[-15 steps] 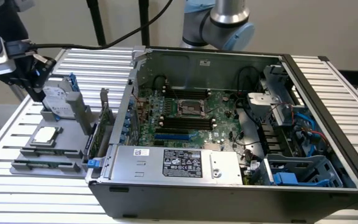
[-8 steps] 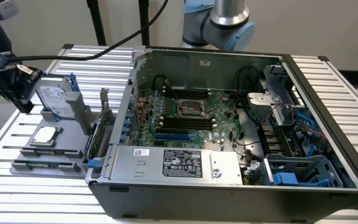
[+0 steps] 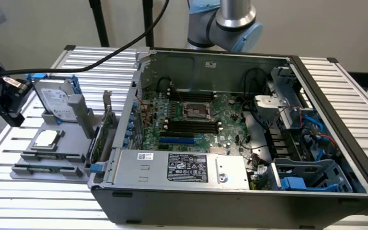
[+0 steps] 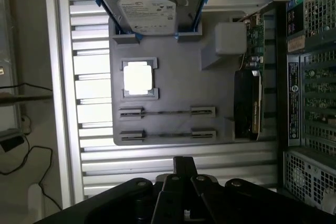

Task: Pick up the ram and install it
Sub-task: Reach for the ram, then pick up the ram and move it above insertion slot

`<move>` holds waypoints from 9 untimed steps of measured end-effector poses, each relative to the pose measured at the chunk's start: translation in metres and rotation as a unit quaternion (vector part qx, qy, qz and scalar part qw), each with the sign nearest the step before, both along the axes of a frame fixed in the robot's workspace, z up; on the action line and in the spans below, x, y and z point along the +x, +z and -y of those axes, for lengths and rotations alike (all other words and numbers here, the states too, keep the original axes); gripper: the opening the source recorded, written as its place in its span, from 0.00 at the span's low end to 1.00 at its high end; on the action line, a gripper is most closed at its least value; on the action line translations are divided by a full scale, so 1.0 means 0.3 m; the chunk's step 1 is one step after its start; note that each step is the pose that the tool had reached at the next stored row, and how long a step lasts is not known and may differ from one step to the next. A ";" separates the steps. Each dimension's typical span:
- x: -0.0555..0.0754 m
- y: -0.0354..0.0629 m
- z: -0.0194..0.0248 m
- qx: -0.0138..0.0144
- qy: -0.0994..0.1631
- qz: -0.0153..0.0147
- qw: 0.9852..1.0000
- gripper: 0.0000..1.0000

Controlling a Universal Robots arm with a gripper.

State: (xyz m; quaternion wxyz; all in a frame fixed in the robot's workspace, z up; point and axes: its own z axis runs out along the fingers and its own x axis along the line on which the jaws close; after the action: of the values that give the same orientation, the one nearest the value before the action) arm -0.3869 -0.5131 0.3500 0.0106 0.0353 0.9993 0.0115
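Hovering with claw (image 4: 185, 165) pinched shut, holding nothing. Spotting ram (image 4: 167, 135) on edge in grey tray (image 4: 173, 82), nine o'clock from computer case (image 3: 235, 206) in exterior view. Probably light, stiff, fragile; best pinched mid-length across thin faces.

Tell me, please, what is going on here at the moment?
A robot arm is working beside an open computer case. Its gripper is shut and empty, hanging above the table next to the gray holder. The ram stands on edge in that holder, not yet picked up, alongside the processor and hard drive.
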 end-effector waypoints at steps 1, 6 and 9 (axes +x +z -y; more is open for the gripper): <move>0.000 0.000 0.000 0.000 0.000 0.000 1.000 0.11; 0.000 0.000 0.000 0.000 0.000 0.000 1.000 0.11; 0.000 0.000 0.000 0.000 0.000 0.000 1.000 0.11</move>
State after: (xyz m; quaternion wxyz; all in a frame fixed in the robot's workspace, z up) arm -0.3869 -0.5132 0.3499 0.0106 0.0352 0.9993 0.0115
